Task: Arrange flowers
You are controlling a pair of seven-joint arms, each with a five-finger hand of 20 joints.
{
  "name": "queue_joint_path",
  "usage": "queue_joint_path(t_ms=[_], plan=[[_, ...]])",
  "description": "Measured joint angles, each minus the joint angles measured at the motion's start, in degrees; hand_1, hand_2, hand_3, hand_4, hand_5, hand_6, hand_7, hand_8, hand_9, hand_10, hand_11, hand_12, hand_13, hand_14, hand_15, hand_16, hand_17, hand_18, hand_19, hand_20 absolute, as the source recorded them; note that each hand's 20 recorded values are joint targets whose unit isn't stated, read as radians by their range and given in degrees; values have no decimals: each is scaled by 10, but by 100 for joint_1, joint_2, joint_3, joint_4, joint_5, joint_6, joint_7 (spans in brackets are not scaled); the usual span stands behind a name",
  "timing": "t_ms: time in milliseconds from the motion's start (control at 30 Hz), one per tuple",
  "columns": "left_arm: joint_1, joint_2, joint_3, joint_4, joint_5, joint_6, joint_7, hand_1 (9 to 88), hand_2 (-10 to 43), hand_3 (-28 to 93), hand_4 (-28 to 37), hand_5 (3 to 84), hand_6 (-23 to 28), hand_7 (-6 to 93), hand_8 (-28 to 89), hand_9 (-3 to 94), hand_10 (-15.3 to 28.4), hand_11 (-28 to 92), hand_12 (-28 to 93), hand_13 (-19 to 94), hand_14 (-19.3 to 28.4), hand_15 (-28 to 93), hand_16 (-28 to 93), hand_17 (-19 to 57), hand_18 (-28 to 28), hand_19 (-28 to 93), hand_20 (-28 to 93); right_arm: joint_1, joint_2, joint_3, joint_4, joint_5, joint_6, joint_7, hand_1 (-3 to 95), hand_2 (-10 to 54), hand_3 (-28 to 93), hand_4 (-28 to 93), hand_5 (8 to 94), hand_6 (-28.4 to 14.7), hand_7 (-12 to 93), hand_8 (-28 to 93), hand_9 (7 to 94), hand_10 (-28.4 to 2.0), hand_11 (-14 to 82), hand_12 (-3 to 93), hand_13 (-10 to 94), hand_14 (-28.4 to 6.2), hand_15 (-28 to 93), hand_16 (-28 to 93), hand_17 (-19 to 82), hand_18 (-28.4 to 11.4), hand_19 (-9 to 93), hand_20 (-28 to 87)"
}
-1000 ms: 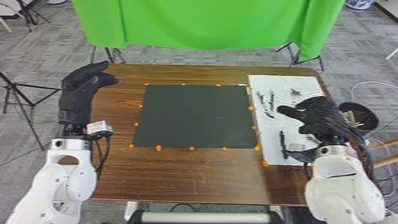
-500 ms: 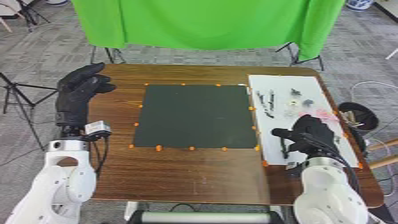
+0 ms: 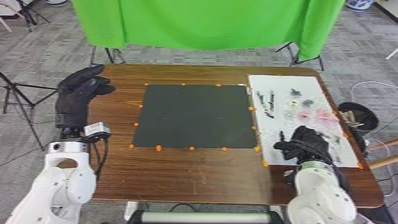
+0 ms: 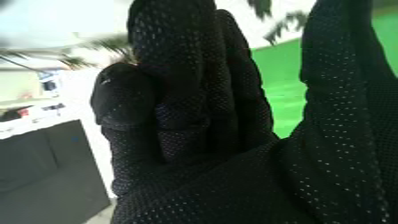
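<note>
while my left hand hangs by the left edge of the surface with relaxed fingers, my right hand is over the near part of the white sheet on the right, fingers pretty much curled and closed. pink flowers lie on that sheet, just on my hand's far side.

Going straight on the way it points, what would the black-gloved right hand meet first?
Probably the small dark stick on the white sheet, by the fingertips of the right hand; its height is unclear, so the hand might pass over it.
</note>
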Motion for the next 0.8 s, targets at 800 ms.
queue_joint_path(t_ms=[800], plan=[[26, -46, -3, 0, -43, -49, -94, 354, -95, 623, -111, 542, 19, 205, -55, 581, 129, 302, 217, 553, 178, 443, 35, 220, 195, 698, 231, 209, -461, -24, 210, 128, 242, 105, 652, -95, 529, -61, 740, -54, 187, 236, 933, -107, 104, 403, 937, -30, 432, 230, 741, -26, 775, 335]])
